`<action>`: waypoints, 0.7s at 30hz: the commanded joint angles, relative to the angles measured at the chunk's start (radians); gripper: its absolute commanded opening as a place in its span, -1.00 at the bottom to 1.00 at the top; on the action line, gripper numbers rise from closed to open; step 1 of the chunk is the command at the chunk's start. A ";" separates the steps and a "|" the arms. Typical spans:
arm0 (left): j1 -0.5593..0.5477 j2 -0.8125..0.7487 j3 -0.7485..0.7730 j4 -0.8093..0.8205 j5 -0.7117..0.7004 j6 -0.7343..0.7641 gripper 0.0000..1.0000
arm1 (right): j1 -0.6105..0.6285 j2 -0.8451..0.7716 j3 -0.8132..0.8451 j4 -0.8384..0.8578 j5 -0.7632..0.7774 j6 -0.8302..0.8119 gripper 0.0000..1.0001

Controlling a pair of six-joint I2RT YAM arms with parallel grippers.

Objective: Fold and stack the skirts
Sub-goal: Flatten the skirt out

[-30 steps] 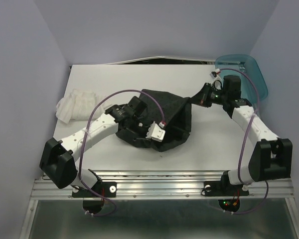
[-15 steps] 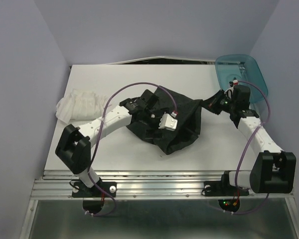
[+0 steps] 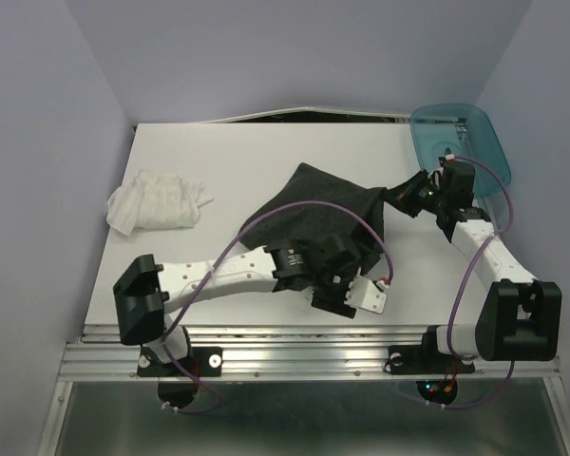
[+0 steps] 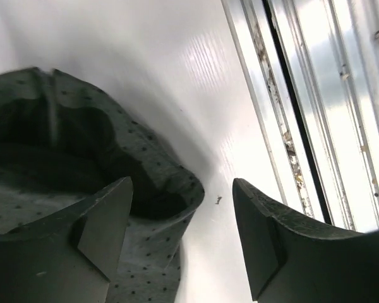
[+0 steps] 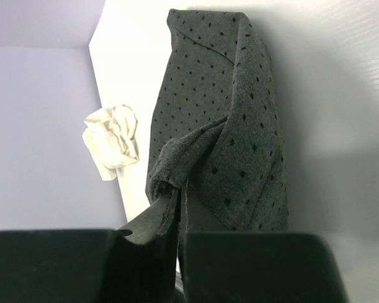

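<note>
Left hand (image 4: 180,184) wide open, empty; right hand (image 5: 179,211) clamped on black skirt (image 5: 221,126) corner
White skirt (image 3: 157,201) seen overhead and from right wrist; teal bin (image 3: 475,142) overhead only

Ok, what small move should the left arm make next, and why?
Probably slide the left gripper a little onto the near corner of the dark skirt and close. Its jaws stand open with that corner only partly between them, while the right gripper is shut on the far right corner.
</note>
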 commanded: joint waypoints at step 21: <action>0.052 -0.041 -0.053 0.007 -0.259 -0.108 -1.00 | -0.048 -0.021 0.255 0.027 0.074 -0.013 -0.99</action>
